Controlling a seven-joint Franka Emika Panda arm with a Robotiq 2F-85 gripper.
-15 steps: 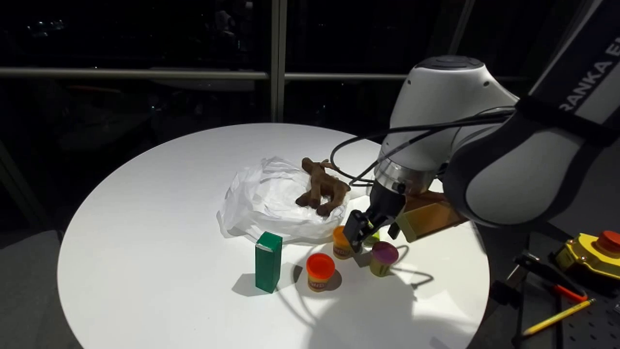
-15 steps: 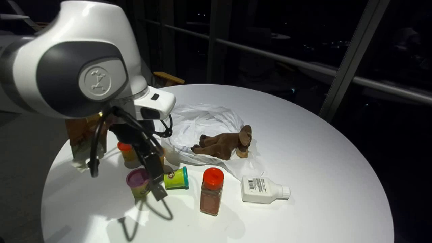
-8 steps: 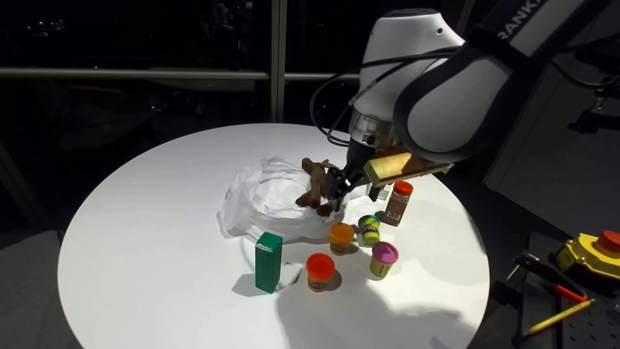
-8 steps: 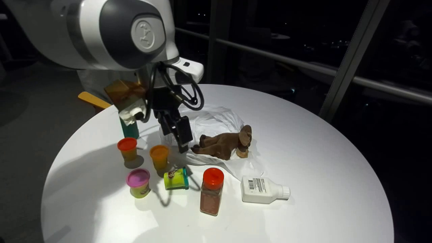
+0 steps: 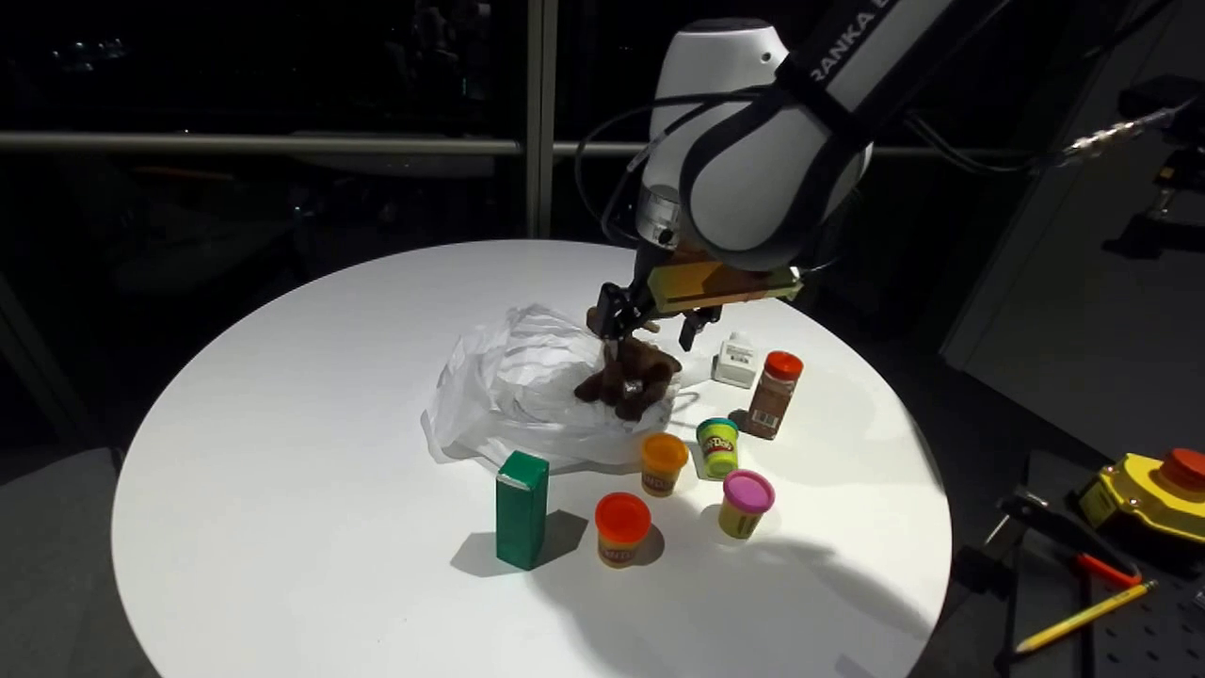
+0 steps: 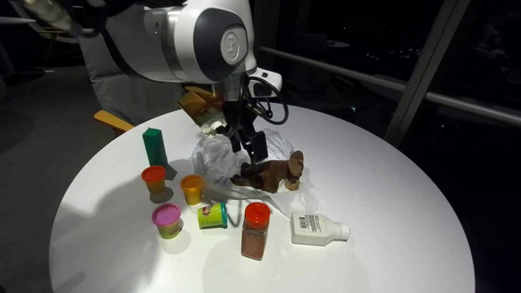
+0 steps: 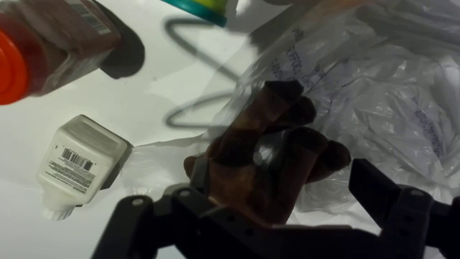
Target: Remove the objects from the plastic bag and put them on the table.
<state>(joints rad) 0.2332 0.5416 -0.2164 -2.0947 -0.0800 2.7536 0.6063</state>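
Swinging across over the last second, our end effector is hovering, jaws wide, above the brown toy animal lying on the plastic bag; we are likely lining up its removal onto the surface.

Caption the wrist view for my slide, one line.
Open gripper over a brown toy on the plastic bag, red-capped bottle nearby.

The table gleams white before near-black far windows. In an exterior view, the green box casts two shadows (one left, one right). In the wrist view, the plastic bag glints; the gripper is a blurred, dark silhouette.
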